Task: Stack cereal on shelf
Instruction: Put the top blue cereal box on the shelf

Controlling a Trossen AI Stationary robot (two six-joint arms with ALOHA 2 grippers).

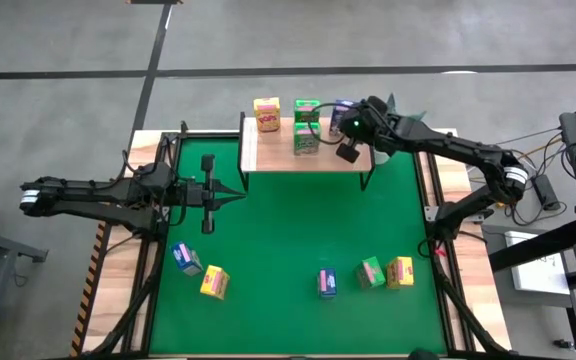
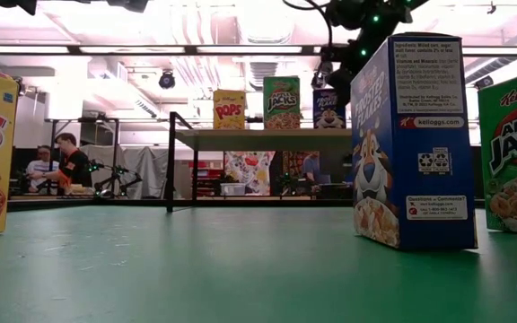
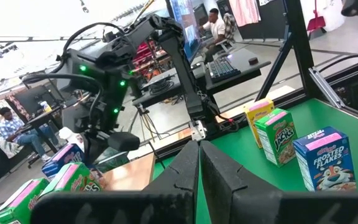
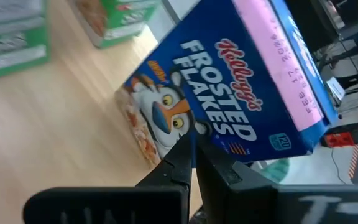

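Blue box (image 4: pixel 229 93) stands on the shelf (image 4: pixel 55 130) just before the right claw (image 4: pixel 194 152), fingers together; left claw (image 1: pixel 236 193) likewise pinched empty.

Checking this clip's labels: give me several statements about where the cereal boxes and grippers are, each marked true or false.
1. A yellow box stands on the shelf. True.
2. The right gripper is wide open. False: its fingers are shut, just in front of the blue Frosted Flakes box on the shelf.
3. Five boxes remain on the green mat. True.
4. The left gripper holds a green box. False: it is shut on nothing, over the mat.
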